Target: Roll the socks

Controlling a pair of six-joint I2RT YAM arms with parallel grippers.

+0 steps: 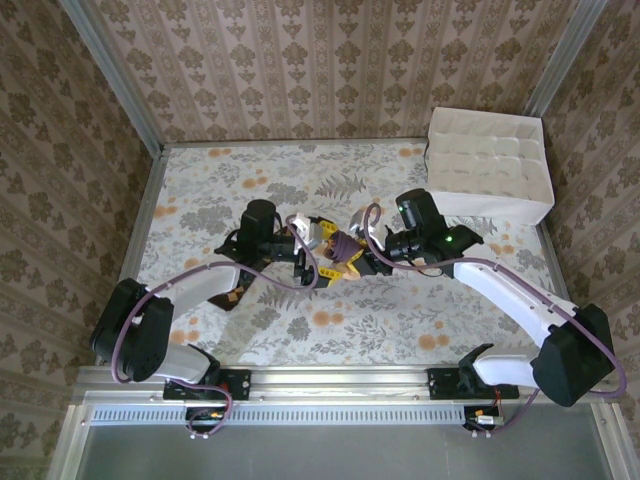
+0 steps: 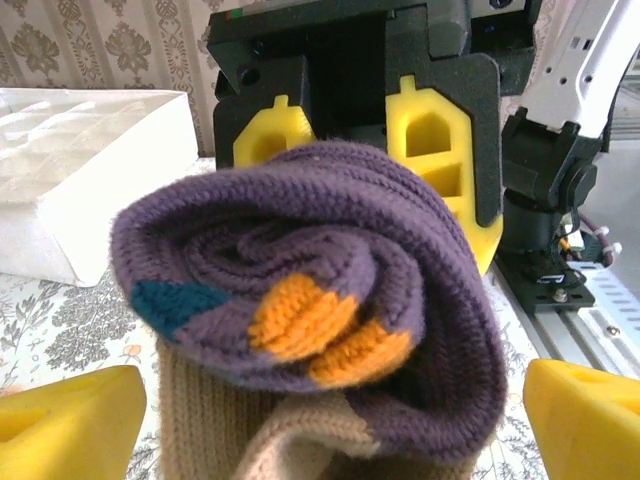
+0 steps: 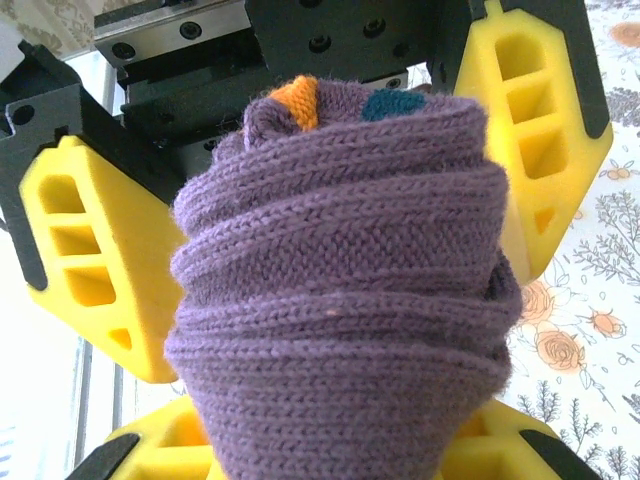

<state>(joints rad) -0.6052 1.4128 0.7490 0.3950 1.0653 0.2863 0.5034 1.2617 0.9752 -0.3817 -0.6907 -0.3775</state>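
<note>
The purple sock [image 1: 345,243] is wound into a tight roll at the table's middle, between the two grippers. My right gripper [image 1: 363,250] is shut on it; in the right wrist view the roll [image 3: 340,300] rises over the right gripper [image 3: 330,455], hiding most of its yellow fingers [image 3: 150,445]. The left wrist view shows the roll's end [image 2: 300,290] with orange and teal patches and a tan ribbed part below. My left gripper [image 2: 330,425] stands open, its yellow fingers [image 2: 65,420] wide on either side of the roll. A brown sock [image 1: 233,295] lies flat, partly under the left arm.
A white divided box [image 1: 490,165] stands at the table's back right corner, also in the left wrist view as the white box [image 2: 80,170]. The flowered tablecloth [image 1: 400,320] lies bare in front. Metal frame rails [image 1: 350,385] run along the near edge.
</note>
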